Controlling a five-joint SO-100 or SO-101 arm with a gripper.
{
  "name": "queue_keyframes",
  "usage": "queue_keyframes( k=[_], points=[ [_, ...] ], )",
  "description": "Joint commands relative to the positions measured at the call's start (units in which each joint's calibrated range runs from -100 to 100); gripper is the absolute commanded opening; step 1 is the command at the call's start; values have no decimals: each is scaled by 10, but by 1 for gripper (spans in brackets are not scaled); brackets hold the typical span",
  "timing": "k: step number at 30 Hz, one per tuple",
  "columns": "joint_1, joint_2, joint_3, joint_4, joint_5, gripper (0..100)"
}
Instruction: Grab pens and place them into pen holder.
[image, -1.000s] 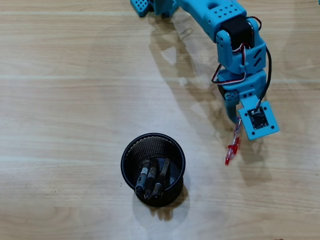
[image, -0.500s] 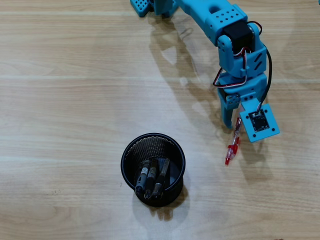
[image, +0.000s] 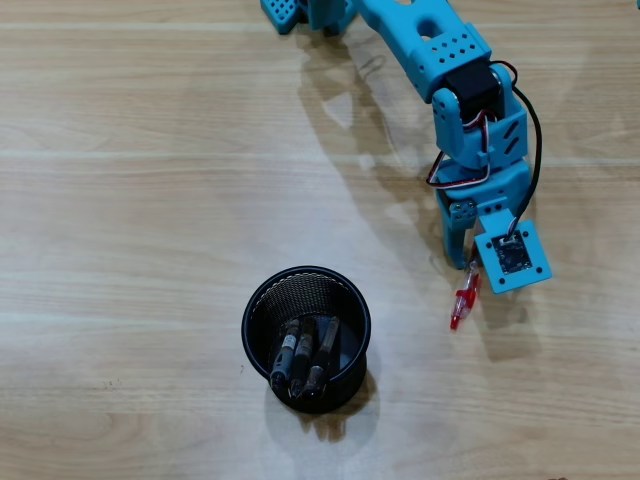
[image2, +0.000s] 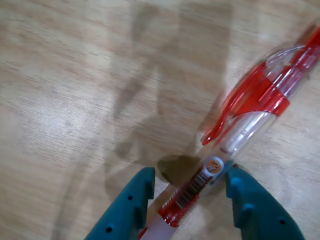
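In the wrist view the gripper (image2: 192, 190) has come down over the red pen (image2: 250, 115), jaws open on each side, so a grab looks next. The pen's far end is cut off. Farther away, three dark pens (image: 303, 358) stand in the pen holder (image: 258, 300).

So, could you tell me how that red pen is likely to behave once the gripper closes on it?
The red pen has a smooth, glossy plastic barrel, so it may slip or twist between the fingers. It lies flat on the table and looks round, so a nudge could roll it, though its clip may stop that. It is probably stiff and light.
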Motion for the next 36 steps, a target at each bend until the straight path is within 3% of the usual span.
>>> queue_keyframes(
  k=[1,3,13,26,28,36],
  points=[
    [4,-2,8,2,-2,10],
    [6,-2,8,4,-4,4],
    [5,-9,8,9,-18,2],
    [44,-172,-94,297,11,2],
    [52,-266,-82,377,11,2],
    [77,-461,126,379,10,2]
  ],
)
